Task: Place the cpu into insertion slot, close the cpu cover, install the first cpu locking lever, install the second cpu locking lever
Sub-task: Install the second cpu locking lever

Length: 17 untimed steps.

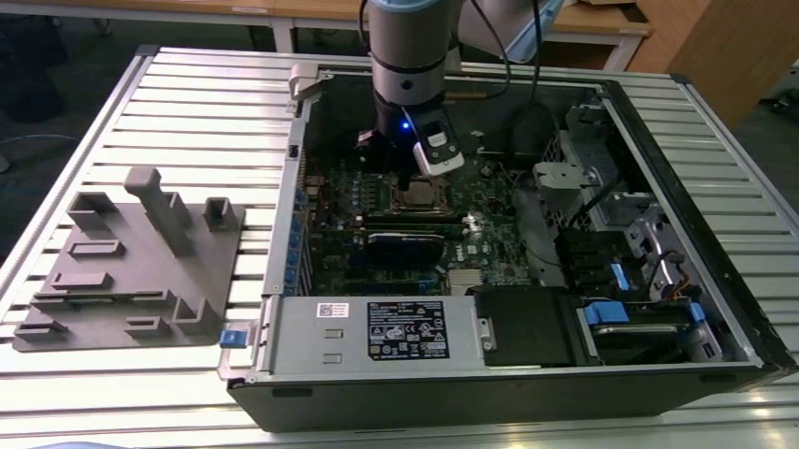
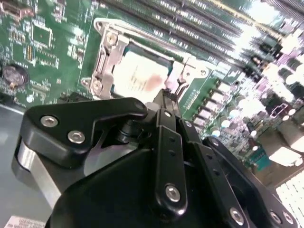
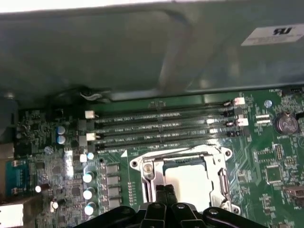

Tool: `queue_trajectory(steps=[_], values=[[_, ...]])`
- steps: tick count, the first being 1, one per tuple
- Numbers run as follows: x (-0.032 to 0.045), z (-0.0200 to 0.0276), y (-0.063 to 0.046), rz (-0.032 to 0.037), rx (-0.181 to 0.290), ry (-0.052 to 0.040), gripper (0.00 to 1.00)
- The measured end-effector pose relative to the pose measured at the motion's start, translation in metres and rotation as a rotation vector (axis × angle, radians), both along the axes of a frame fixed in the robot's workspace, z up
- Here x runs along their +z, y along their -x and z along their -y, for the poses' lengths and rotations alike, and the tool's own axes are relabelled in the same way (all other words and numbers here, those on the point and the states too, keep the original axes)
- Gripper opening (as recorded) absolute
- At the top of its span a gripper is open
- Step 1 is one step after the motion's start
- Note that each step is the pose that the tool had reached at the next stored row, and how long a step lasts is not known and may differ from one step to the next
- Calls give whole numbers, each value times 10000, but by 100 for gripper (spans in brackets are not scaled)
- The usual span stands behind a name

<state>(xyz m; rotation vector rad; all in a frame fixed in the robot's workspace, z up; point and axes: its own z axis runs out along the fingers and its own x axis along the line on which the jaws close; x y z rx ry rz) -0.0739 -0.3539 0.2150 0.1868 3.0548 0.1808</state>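
The tool (image 2: pixel 166 95) hangs low over the motherboard (image 3: pixel 266 156), its fingers drawn narrow together and holding nothing, tips just beside the socket's edge. Directly beneath the tips the cpu (image 2: pixel 140 76) sits flat in the insertion slot (image 3: pixel 190 178), with the cpu cover (image 2: pixel 102 57) framing it, apparently down. Beyond run the memory slots (image 3: pixel 161 126), then the case wall (image 3: pixel 142 47).
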Motion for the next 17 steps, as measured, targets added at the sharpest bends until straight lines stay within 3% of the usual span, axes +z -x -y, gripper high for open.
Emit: queue_trajectory(steps=[2, 4, 9, 17], values=[[0, -25, -8, -2, -7, 240, 11], [0, -52, -31, -2, -10, 356, 11], [0, -97, -128, -9, -14, 421, 11], [0, -101, -175, -16, -14, 427, 11]])
